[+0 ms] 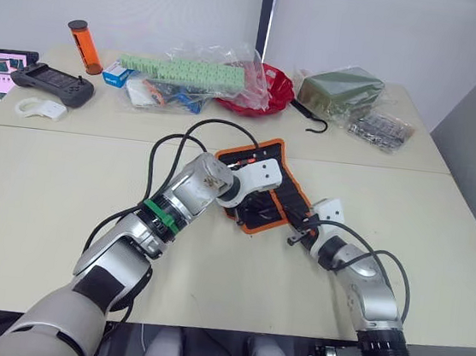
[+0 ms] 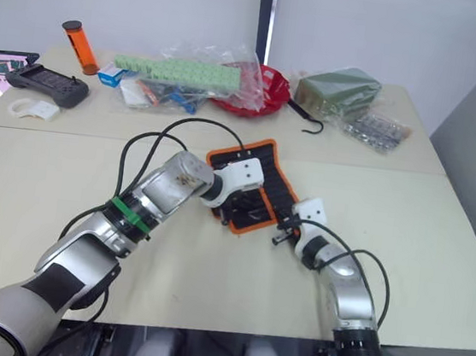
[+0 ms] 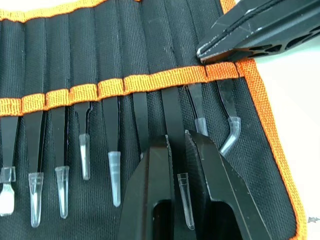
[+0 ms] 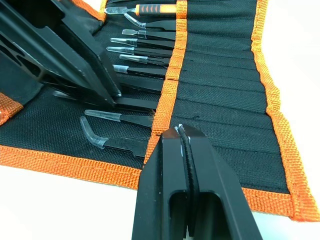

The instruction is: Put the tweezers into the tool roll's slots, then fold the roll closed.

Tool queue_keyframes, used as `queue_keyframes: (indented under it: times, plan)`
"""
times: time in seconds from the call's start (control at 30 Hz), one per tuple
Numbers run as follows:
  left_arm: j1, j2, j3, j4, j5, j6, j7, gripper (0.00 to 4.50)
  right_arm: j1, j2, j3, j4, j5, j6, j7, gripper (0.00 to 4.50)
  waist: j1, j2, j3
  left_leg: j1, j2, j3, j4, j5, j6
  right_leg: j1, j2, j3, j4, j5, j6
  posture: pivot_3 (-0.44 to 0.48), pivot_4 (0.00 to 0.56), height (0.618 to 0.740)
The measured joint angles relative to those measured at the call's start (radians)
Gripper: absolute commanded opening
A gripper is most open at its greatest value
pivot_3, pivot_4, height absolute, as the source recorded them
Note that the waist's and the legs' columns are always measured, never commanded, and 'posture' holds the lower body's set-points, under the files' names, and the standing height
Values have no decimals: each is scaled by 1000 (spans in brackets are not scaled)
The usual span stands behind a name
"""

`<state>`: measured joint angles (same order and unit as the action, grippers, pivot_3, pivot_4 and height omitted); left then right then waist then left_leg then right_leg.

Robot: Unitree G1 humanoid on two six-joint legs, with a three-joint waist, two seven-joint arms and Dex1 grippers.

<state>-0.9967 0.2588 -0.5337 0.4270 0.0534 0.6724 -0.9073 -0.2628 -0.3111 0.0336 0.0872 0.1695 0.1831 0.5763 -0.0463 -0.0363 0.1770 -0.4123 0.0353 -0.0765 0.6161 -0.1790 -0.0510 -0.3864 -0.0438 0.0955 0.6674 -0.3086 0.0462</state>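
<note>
The tool roll (image 1: 294, 193) lies unrolled on the table's middle, black with orange binding. Several tweezers (image 3: 111, 130) sit in its slots (image 3: 60, 50), their clear-capped tips sticking out below the orange pocket band. My left gripper (image 3: 176, 140) hovers low over the roll, its fingers closed to a narrow gap around one tweezer (image 3: 172, 110) near the roll's end. My right gripper (image 4: 178, 129) is shut, its tip resting on the orange pocket band (image 4: 167, 95) close to the roll's end edge. It also appears in the left wrist view as black fingers (image 3: 240, 35).
Along the table's back are a red bowl (image 1: 261, 90), plastic bags of green parts (image 1: 190, 74), an olive-green bag (image 1: 343, 89), a black hook (image 1: 309, 117), an orange tube (image 1: 85, 46) and a black controller (image 1: 51, 84). Black cables loop beside the left arm.
</note>
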Motion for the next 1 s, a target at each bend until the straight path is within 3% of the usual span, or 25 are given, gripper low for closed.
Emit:
queue_keyframes:
  times: [0.23,0.7,0.77,1.0]
  plan:
    - [-10,-65,21,106,25,-142,47,35,0,1,1,-1,0,4,0,0,0,0,0,0,0,0,0,0,0,0,0,0,0,0,0,0,150,740]
    - [-21,-97,19,208,111,-351,34,35,5,5,1,-20,0,32,0,0,2,0,0,0,-1,0,1,0,0,0,0,0,1,0,0,0,150,740]
    - [-21,-98,24,208,113,-350,33,951,5,5,1,-21,0,33,0,0,2,0,0,0,-1,0,1,0,0,0,0,0,2,0,0,0,150,740]
    - [-21,-66,63,146,111,-304,10,3240,4,6,13,-24,0,35,3,0,-3,0,0,1,-1,0,1,0,0,0,0,0,5,0,0,0,150,740]
